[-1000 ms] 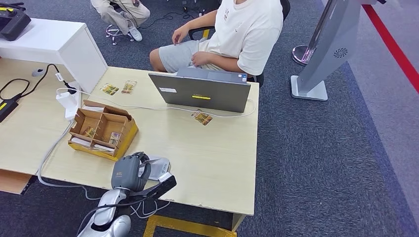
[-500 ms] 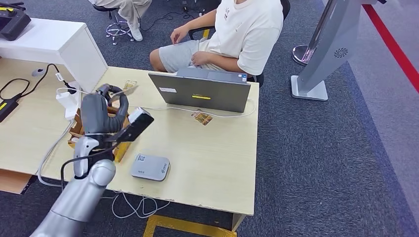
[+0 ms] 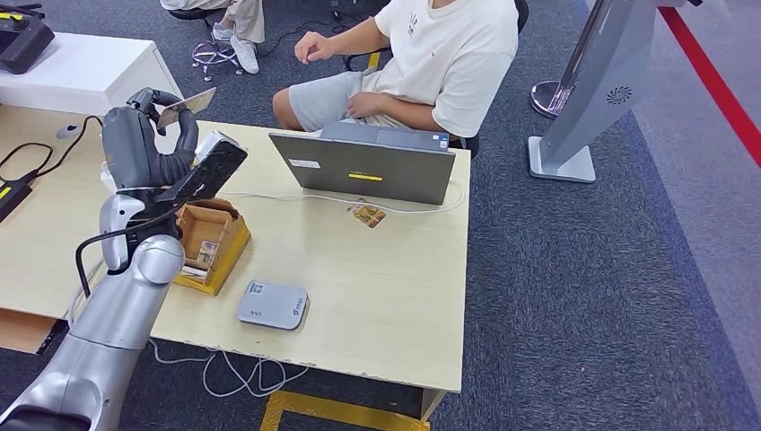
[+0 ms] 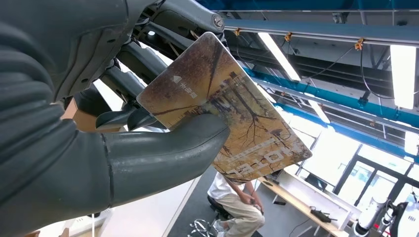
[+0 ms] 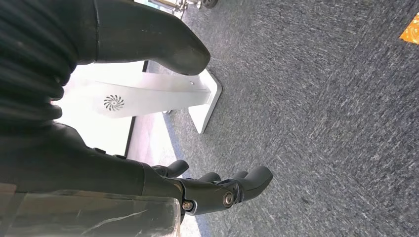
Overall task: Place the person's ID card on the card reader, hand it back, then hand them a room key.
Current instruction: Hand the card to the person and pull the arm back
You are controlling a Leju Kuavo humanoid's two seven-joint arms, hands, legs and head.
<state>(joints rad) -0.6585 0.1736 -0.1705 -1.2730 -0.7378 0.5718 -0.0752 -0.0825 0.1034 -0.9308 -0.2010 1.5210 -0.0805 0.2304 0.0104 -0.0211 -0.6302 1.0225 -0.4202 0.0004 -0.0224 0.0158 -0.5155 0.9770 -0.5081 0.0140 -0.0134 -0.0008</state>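
My left hand [image 3: 148, 135] is raised above the desk's far left part and pinches the hotel card [image 3: 187, 105], a brown picture card. In the left wrist view the thumb [image 4: 163, 148] presses the hotel card [image 4: 232, 113], printed HOTEL, against the fingers. The grey card reader [image 3: 273, 304] lies bare near the desk's front edge. A cardboard box [image 3: 211, 238] with several cards stands below my left forearm. The seated person has one hand [image 3: 312, 47] lifted beyond the laptop [image 3: 363, 169]. My right hand [image 5: 217, 190] hangs over the carpet with fingers apart, holding nothing.
One more brown card [image 3: 367, 215] lies in front of the laptop, beside a white cable. A white cabinet [image 3: 85, 76] stands at the far left. A grey kiosk stand [image 3: 592, 90] rises on the carpet to the right of the desk [image 3: 395, 305].
My left hand rose from the card reader and swung up toward the far left with the card in it. The reader is now uncovered. The person's hand lifted higher.
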